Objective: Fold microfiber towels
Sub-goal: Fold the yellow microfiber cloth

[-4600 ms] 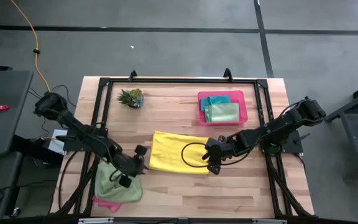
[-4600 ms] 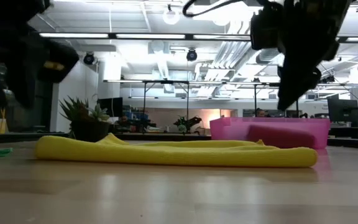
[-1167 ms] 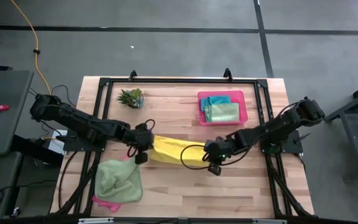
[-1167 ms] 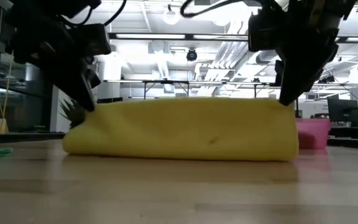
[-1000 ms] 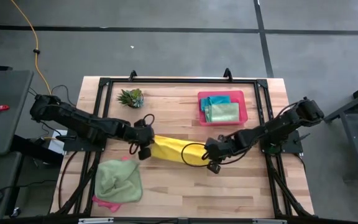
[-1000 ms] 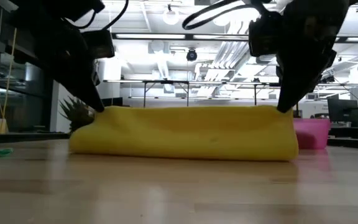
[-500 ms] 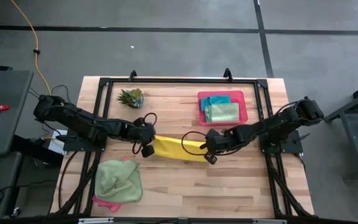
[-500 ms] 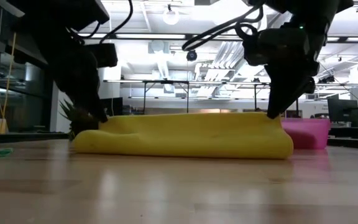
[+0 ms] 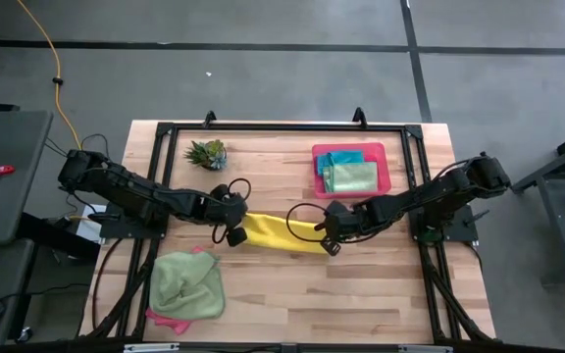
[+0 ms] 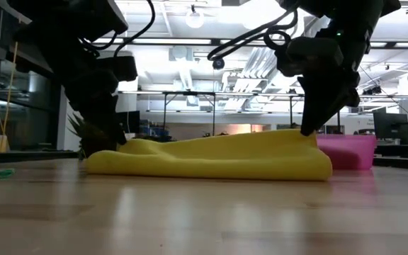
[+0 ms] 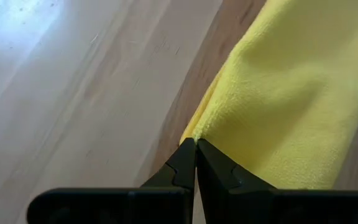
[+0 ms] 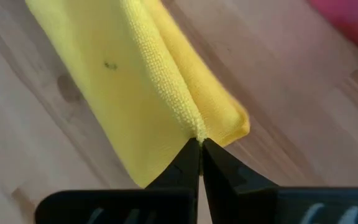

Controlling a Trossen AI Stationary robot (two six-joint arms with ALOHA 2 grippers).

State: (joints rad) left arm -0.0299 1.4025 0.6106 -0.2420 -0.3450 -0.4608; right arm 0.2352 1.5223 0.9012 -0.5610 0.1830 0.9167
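You are looking down on a wooden table (image 9: 381,284) ringed by a black frame; near its far edge a small spiky green plant (image 9: 207,153) stands to the left, and a pink tray (image 9: 392,172) to the right holds a teal towel (image 9: 343,157) with a light green towel (image 9: 353,176) on top; at the near left corner another light green towel (image 9: 186,285) lies crumpled over a pink towel (image 9: 169,320); none of these touches the arms; bare wood lies open in front of the fold and to its right, while the frame's rails run close along both sides; across the table's middle the yellow towel (image 9: 281,233) lies as a long, doubled strip; your left gripper (image 9: 230,232) is clamped shut on the strip's left end, fingers pressed together on the cloth edge (image 11: 196,144); your right gripper (image 9: 328,231) is pinched closed on the right end, where the layers meet in a ridge (image 12: 200,138); from table height the yellow cloth rests on the wood, both ends raised slightly.
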